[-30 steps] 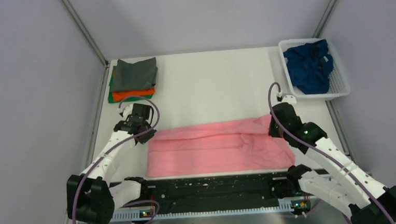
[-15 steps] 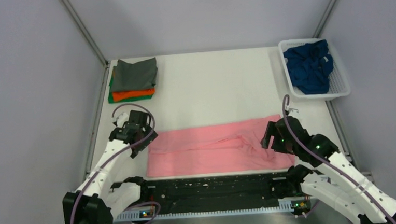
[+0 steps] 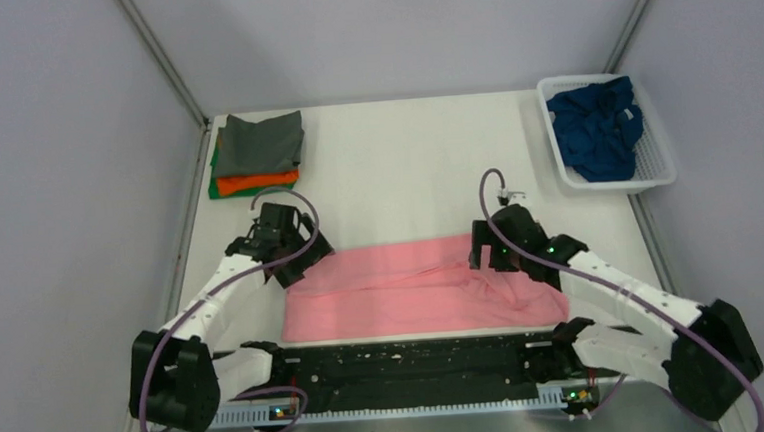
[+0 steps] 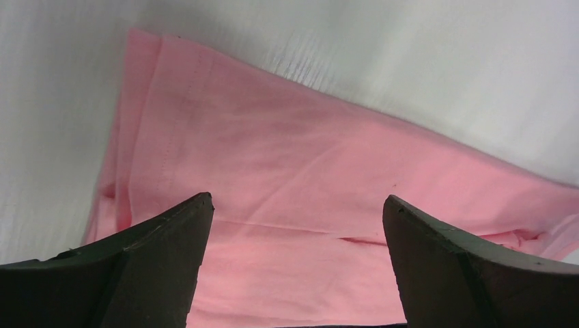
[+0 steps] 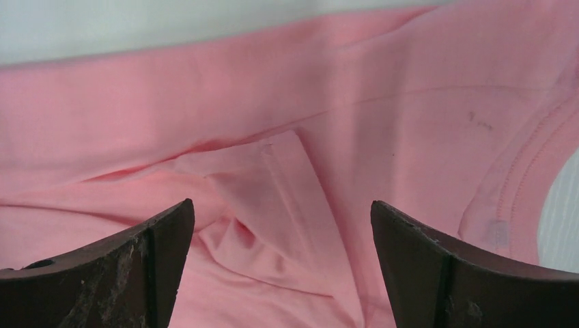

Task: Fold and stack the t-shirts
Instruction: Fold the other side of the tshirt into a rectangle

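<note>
No legible text, label, brand, number or sign on anything in any view.

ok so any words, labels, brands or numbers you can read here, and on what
No text can be read anywhere.
pink t-shirt: plain; a pale patch at its neckline is too blurred to read.
folded t-shirts, navy t-shirt, basket: no writing visible.
</note>
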You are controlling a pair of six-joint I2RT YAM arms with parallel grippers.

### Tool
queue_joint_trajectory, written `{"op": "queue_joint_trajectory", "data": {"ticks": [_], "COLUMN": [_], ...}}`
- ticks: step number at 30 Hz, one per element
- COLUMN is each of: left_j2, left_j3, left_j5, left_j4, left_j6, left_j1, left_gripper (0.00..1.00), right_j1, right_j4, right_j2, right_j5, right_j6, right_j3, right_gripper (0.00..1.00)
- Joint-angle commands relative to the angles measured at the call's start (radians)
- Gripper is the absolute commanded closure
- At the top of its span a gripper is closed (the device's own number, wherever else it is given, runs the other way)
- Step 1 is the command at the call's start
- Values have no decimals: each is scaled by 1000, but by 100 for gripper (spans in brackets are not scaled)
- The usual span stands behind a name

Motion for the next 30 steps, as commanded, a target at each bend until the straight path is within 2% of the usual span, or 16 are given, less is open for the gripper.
{"op": "queue_joint_trajectory", "data": {"ticks": [1, 7, 14, 21, 26, 30], "left_j2": [67, 92, 98, 90, 76, 55], "left_j3": [-41, -91, -101, -87, -69, -52], "left_j5": [89, 46, 17, -22, -46, -56], "left_j4": [107, 108, 80, 59, 29, 6], "left_j6": [21, 12, 7, 8, 10, 14], "left_j1": [-10, -10, -10, -10, -10, -10], "left_gripper": [1, 1, 1, 1, 1, 1], "right_j1": [-53, -82, -82, -71, 54, 96], "right_j4": [108, 170, 171, 123, 78, 9], "right_j2": [168, 255, 125, 19, 27, 4], "right_j5": [-57, -186, -482, -678, -701, -684], "right_j6": [-66, -89, -172, -208, -215, -225], "right_j3": [30, -18, -61, -76, -70, -45], "right_gripper": [1, 1, 1, 1, 1, 1]}}
